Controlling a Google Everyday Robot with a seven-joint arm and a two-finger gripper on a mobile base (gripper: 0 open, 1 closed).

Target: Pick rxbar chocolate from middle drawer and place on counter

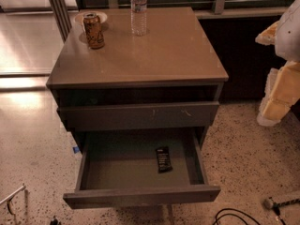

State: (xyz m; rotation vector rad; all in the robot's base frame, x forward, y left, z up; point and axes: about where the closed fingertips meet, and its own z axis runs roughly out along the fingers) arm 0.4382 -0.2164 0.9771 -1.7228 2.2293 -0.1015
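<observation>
The rxbar chocolate (163, 159), a small flat black wrapper with pale print, lies on the grey-green floor of the middle drawer (140, 196), right of centre. The drawer is pulled wide open toward me. The counter (164, 50) is the glossy tan-brown top of the grey cabinet, above the drawer. My gripper (282, 83), white and pale yellow, hangs at the right edge of the view. It is beside the cabinet, off to the right of the counter, well above and right of the bar, and touches nothing.
An orange drink can (93, 30) and a clear water bottle (138, 11) stand at the back of the counter, with a pale dish (102, 17) behind the can. The upper drawer front (140, 116) has pale scratches. Black cables (234, 216) lie on the speckled floor at the lower right.
</observation>
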